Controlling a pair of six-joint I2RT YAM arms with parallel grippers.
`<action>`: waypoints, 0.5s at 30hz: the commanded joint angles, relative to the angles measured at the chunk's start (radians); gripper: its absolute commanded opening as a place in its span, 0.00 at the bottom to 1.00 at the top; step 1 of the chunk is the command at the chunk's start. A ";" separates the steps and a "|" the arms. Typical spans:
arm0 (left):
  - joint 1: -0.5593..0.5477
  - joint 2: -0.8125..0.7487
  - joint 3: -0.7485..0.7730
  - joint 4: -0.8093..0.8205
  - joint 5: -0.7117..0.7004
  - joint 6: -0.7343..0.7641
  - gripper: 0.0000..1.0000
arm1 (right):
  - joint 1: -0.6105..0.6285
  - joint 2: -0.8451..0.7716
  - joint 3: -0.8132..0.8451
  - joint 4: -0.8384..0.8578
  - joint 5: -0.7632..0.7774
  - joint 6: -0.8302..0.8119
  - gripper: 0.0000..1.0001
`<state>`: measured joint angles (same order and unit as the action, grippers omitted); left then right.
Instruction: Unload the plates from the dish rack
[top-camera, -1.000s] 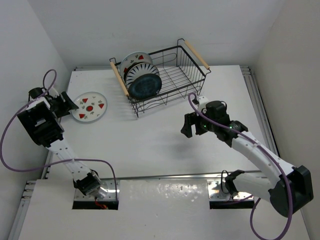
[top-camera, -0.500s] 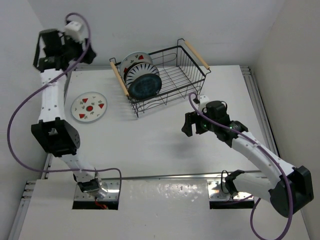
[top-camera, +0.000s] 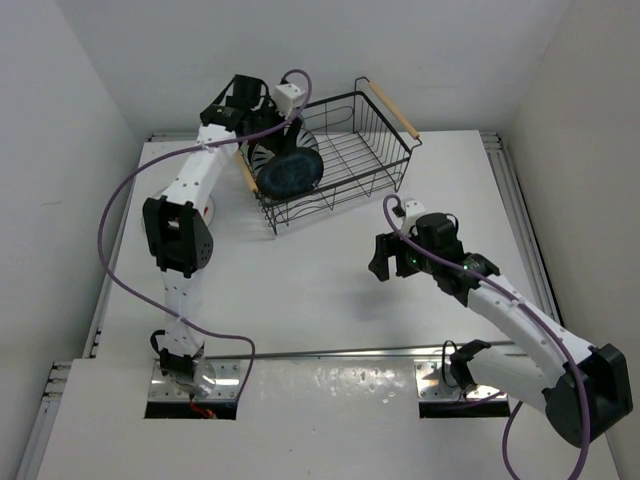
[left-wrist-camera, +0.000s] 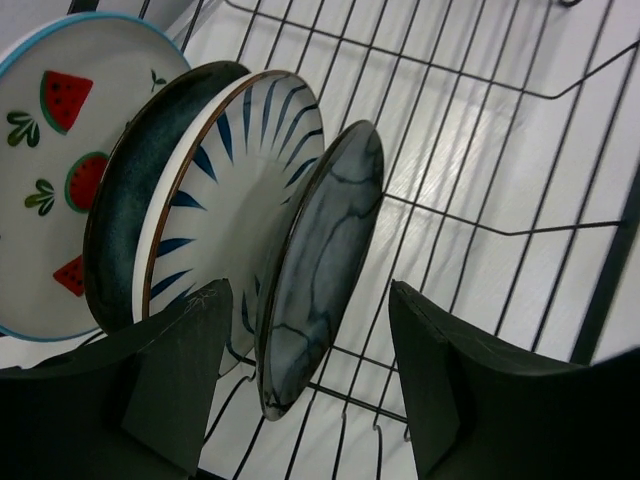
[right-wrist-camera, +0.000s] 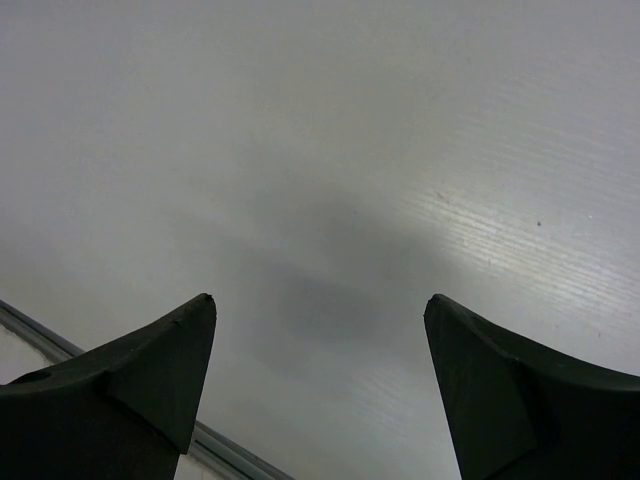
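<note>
The black wire dish rack (top-camera: 385, 150) stands at the back of the table. Several plates stand on edge at its left end. From the front they are a marbled dark blue plate (left-wrist-camera: 320, 250), a blue-striped white plate (left-wrist-camera: 235, 190), a dark plate (left-wrist-camera: 140, 180) and a watermelon plate (left-wrist-camera: 50, 150). My left gripper (top-camera: 262, 118) hangs over them. In the left wrist view the left gripper (left-wrist-camera: 308, 300) is open, its fingers either side of the front plate's lower rim without touching it. My right gripper (top-camera: 385, 258) is open over bare table, as the right wrist view (right-wrist-camera: 315, 305) also shows.
A fruit-patterned plate (top-camera: 208, 212) lies flat on the table left of the rack, mostly hidden behind my left arm. The rack has wooden handles (top-camera: 393, 110) at both ends, and its right part holds no plates. White walls close in the table.
My left arm has swung from the plate on the table's left side, up and across to the plates in the rack. My right arm has shifted slightly to the right.
</note>
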<state>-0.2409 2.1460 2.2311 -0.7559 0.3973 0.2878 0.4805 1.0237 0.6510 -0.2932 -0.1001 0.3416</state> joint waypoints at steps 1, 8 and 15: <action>-0.026 -0.012 0.025 0.032 -0.110 0.020 0.70 | 0.003 -0.022 -0.028 0.020 0.019 0.017 0.84; -0.043 0.057 0.016 0.053 -0.190 0.007 0.68 | 0.004 0.006 -0.025 0.019 0.005 0.017 0.84; -0.044 0.080 -0.045 0.050 -0.169 0.020 0.64 | 0.006 0.041 -0.019 0.022 0.002 0.011 0.84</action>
<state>-0.2787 2.2162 2.2055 -0.7280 0.2352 0.2993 0.4805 1.0531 0.6178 -0.2932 -0.0971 0.3477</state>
